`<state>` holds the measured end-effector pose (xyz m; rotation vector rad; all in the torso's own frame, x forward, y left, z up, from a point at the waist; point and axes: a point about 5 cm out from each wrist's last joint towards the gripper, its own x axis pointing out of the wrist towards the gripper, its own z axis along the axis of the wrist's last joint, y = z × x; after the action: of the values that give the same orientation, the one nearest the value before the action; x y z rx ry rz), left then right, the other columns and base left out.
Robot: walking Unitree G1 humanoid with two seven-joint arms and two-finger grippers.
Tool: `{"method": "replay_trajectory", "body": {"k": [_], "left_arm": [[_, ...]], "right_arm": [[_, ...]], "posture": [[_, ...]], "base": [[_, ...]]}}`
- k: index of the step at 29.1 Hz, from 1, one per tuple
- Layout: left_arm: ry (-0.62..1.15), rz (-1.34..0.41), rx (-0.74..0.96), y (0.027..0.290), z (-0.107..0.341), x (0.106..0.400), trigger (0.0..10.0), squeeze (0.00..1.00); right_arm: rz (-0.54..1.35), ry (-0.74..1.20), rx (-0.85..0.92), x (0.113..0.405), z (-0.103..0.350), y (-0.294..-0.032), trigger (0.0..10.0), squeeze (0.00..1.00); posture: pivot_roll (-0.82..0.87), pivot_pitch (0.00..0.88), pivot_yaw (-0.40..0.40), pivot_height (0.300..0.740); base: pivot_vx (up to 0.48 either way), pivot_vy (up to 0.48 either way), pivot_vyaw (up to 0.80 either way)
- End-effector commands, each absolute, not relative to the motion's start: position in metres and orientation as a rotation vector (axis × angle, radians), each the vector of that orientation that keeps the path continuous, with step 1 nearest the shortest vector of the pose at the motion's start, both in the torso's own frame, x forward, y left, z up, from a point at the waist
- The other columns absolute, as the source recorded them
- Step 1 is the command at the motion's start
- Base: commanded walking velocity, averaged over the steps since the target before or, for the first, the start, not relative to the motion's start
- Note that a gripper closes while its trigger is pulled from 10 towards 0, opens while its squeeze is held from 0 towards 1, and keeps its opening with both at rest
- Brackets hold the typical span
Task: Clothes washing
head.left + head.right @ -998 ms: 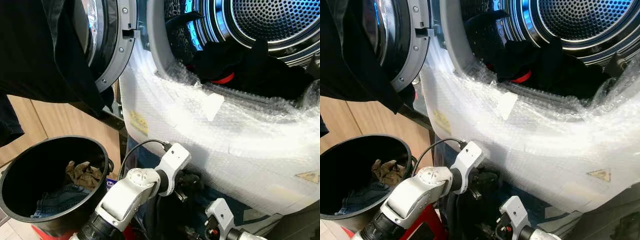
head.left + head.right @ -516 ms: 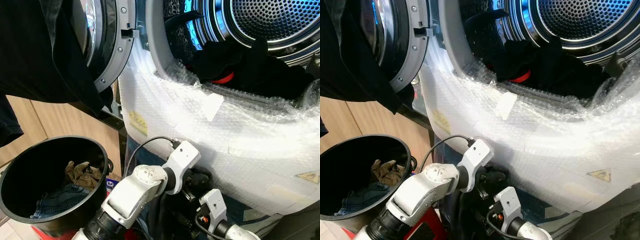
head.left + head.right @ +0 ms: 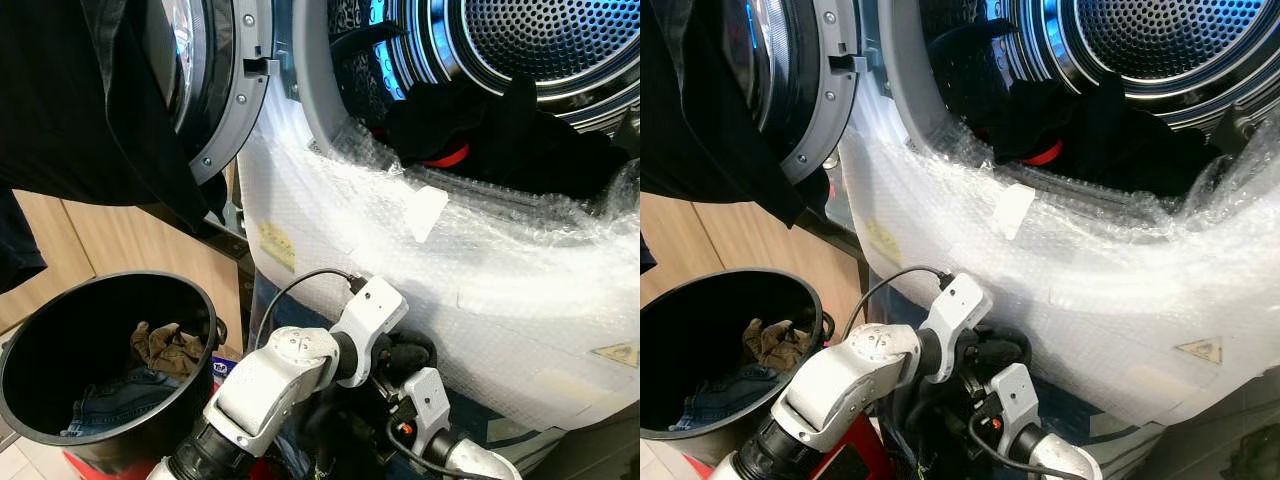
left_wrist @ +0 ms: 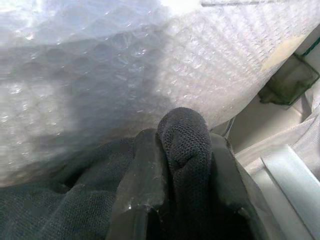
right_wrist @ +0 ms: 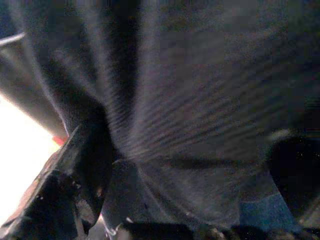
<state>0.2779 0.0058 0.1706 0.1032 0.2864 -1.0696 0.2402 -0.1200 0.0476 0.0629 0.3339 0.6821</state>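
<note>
- Step in hand, as I judge it: loading. Your left claw point(image 4: 175, 165) is pinched on a fold of the dark knit garment point(image 4: 60, 210), low against the bubble wrap point(image 3: 480, 290) on the washing machine's front.
- Right claw point(image 5: 165, 165): dark cloth lies between its fingers; I cannot tell whether it is gripping.
- Drum point(image 3: 540, 40) holds dark clothes point(image 3: 500, 130); more lie in the black bucket point(image 3: 30, 410).
- Next: lift the garment over the door rim into the drum, keeping it off the wrap.
</note>
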Motion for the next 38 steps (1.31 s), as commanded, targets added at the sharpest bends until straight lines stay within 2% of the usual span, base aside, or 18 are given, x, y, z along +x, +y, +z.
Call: {"method": "replay_trajectory", "body": {"k": [1, 5, 11, 12, 13, 14, 15, 38], "left_arm": [[0.246, -1.089, 0.097, 0.006, 0.183, 0.276, 0.0, 0.00], [0.249, -1.071, 0.096, 0.012, 0.185, 0.277, 0.0, 0.00], [0.251, -1.062, 0.088, 0.016, 0.187, 0.276, 0.0, 0.00], [0.254, -1.055, 0.085, 0.016, 0.186, 0.277, 0.0, 0.00], [0.254, -1.055, 0.085, 0.016, 0.186, 0.277, 0.0, 0.00], [0.256, -1.047, 0.080, 0.017, 0.186, 0.278, 0.0, 0.00], [0.255, -1.046, 0.079, 0.017, 0.187, 0.278, 0.0, 0.00], [0.235, -1.037, 0.065, 0.018, 0.194, 0.283, 0.0, 0.00]], "right_arm": [[0.637, 0.309, 0.102, 0.246, 0.051, -0.126, 10.0, 0.00], [0.608, 0.298, 0.125, 0.249, 0.052, -0.128, 10.0, 0.00], [0.564, 0.207, 0.283, 0.260, 0.064, -0.129, 10.0, 0.00], [0.575, 0.178, 0.308, 0.261, 0.068, -0.128, 9.6, 0.00], [0.575, 0.178, 0.308, 0.261, 0.068, -0.128, 9.6, 0.00], [0.592, 0.165, 0.318, 0.261, 0.071, -0.127, 1.6, 0.00], [0.606, 0.163, 0.323, 0.260, 0.071, -0.126, 0.0, 0.00], [0.721, 0.122, 0.346, 0.255, 0.076, -0.116, 0.0, 0.00]], "posture": [[0.08, 0.000, -0.094, 0.740], [0.09, 0.000, -0.096, 0.740], [0.11, 0.000, -0.098, 0.740], [0.10, 0.000, -0.097, 0.740], [0.10, 0.000, -0.097, 0.740], [0.10, 0.000, -0.096, 0.740], [0.10, 0.000, -0.096, 0.740], [0.10, 0.000, -0.090, 0.740]], "base": [[0.000, 0.000, 0.00], [0.000, 0.000, 0.00], [0.000, 0.000, 0.00], [0.000, 0.000, 0.00], [0.000, 0.000, 0.00], [0.000, 0.000, 0.00], [0.000, 0.000, 0.00], [0.000, 0.000, 0.00]]}}
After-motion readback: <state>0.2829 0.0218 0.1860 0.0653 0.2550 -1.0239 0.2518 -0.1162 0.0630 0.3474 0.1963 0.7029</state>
